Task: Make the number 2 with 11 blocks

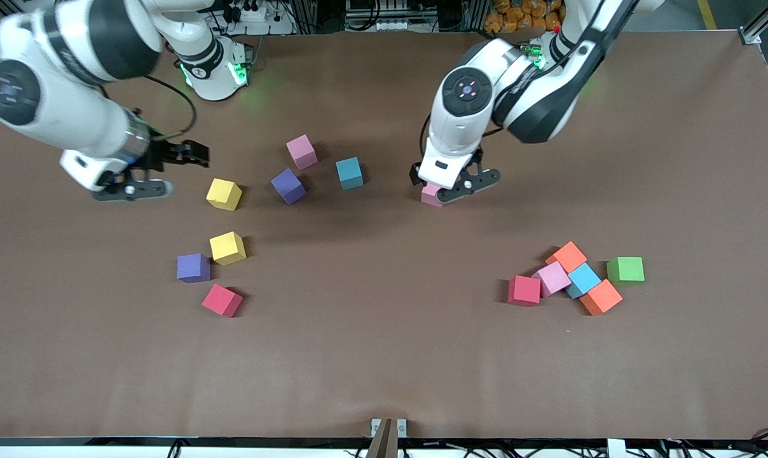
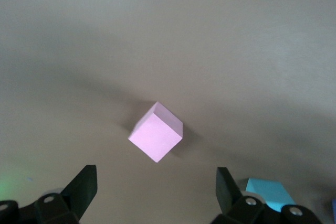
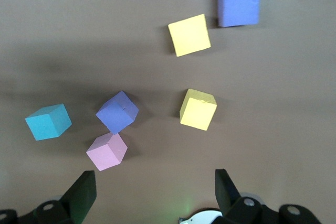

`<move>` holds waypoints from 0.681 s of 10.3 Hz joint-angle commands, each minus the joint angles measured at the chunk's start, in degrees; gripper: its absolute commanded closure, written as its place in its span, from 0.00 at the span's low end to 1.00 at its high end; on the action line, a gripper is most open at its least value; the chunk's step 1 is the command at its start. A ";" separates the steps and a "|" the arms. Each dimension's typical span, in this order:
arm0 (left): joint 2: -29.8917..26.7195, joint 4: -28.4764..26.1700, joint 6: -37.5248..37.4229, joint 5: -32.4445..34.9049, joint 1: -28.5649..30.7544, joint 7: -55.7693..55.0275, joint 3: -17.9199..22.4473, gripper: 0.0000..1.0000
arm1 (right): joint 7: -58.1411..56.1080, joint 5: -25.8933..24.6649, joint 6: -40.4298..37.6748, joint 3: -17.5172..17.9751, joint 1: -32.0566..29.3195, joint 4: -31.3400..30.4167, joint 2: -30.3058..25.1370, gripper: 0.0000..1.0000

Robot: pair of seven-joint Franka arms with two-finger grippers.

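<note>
Over a matte pink foam cube (image 1: 431, 195), left claw (image 1: 455, 188) spread wide, empty.

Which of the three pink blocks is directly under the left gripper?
The lone pink block mid-table, below the open left gripper. The others sit beside the purple block and in the cluster by the green cube.

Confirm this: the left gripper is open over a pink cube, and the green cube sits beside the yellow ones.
Not quite. The green cube sits beside the orange, blue and pink cluster toward the left arm's end, as the front view shows. The left gripper is indeed open over a pink cube.
</note>
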 commanded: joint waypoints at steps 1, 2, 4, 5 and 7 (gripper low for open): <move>-1.53 -7.10 6.28 -1.10 -0.10 -18.35 0.04 0.00 | -0.81 0.89 11.25 -0.21 4.57 -10.75 -1.87 0.00; -1.53 -9.21 8.74 -1.10 -0.18 -25.06 -0.04 0.00 | -0.82 0.89 16.70 -0.21 7.38 -14.89 -1.87 0.00; -1.53 -14.39 16.28 -1.18 -0.01 -35.45 -0.31 0.00 | -0.82 0.89 23.58 -0.21 11.78 -19.57 -1.44 0.00; -1.53 -16.59 19.98 -1.01 0.17 -38.55 -0.31 0.00 | -0.82 0.80 27.44 -0.29 14.41 -21.94 -1.35 0.00; 0.12 -19.24 26.57 -1.01 0.26 -40.93 -0.31 0.00 | -0.90 0.62 34.74 -0.30 16.71 -27.21 -1.17 0.00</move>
